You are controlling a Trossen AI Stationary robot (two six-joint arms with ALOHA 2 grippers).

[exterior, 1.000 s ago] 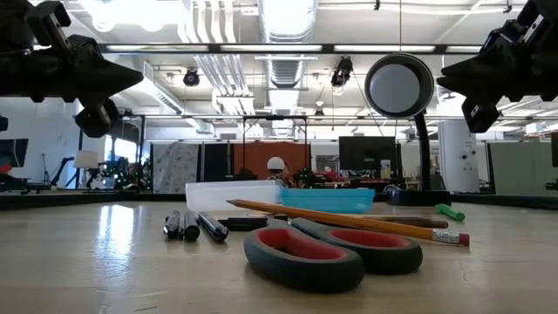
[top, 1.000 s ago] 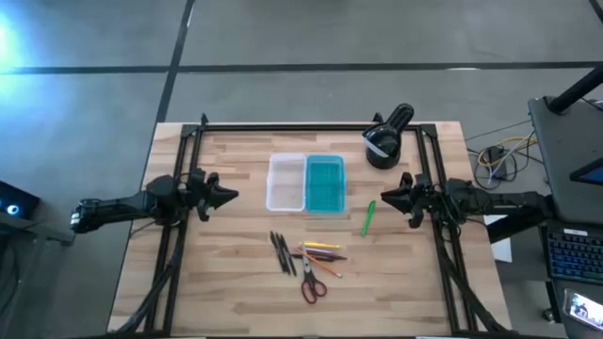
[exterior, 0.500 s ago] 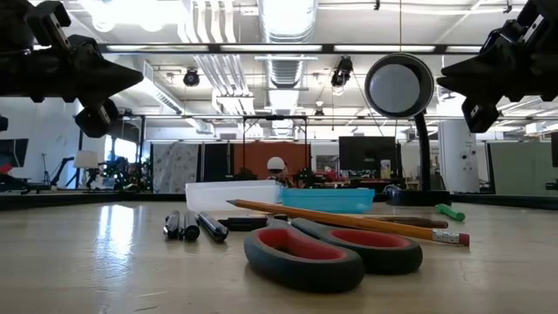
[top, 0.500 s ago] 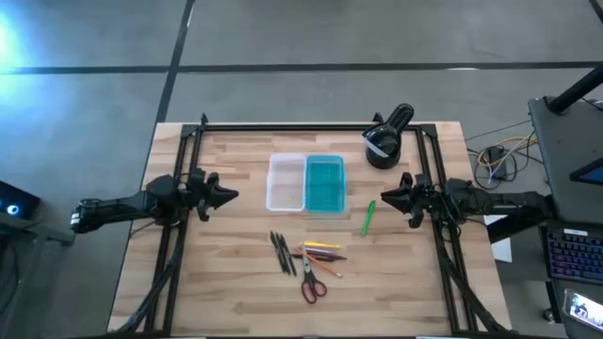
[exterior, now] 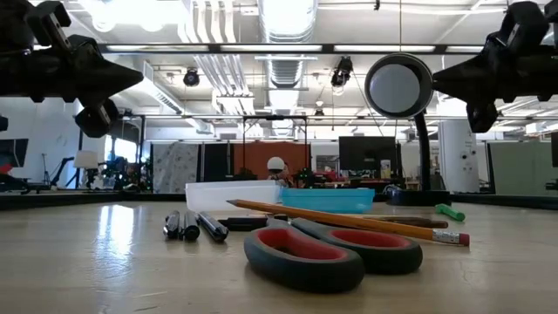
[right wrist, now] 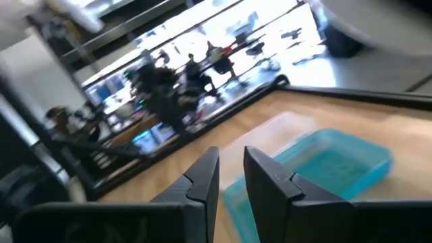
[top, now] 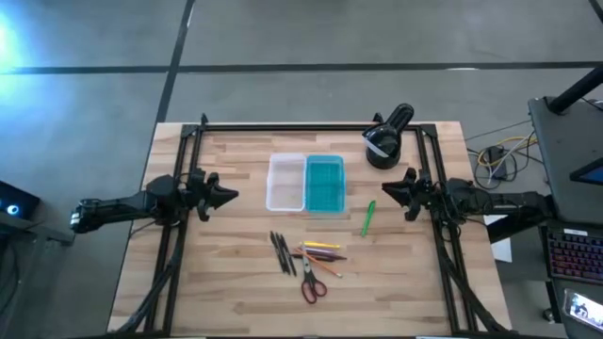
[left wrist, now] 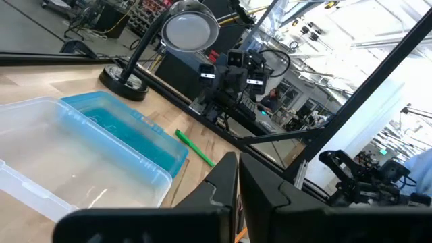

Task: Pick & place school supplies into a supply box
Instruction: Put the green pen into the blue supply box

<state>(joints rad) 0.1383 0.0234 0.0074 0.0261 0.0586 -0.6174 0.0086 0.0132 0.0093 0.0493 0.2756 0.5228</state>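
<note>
The supply box lies open on its base in the table's middle, clear tray (top: 285,182) joined to teal tray (top: 325,184). A green marker (top: 368,217) lies to its right. Nearer the front lie dark pens (top: 283,251), yellow, orange and red pencils (top: 322,252) and red-handled scissors (top: 312,283). My left gripper (top: 234,196) hovers left of the box, shut and holding nothing. My right gripper (top: 382,188) hovers right of the marker, above the table. Its fingers stand a narrow gap apart in the right wrist view (right wrist: 231,169).
A black round lamp-like device (top: 386,137) stands near the far right corner, behind the right gripper. A black frame (top: 311,125) runs along the table's far edge and both sides. Bare wood lies at the near left (top: 207,292).
The right gripper has drifted a little toward the table's far edge and turned about its wrist; the low view shows its outline changed. The left arm and all the supplies have kept still.
</note>
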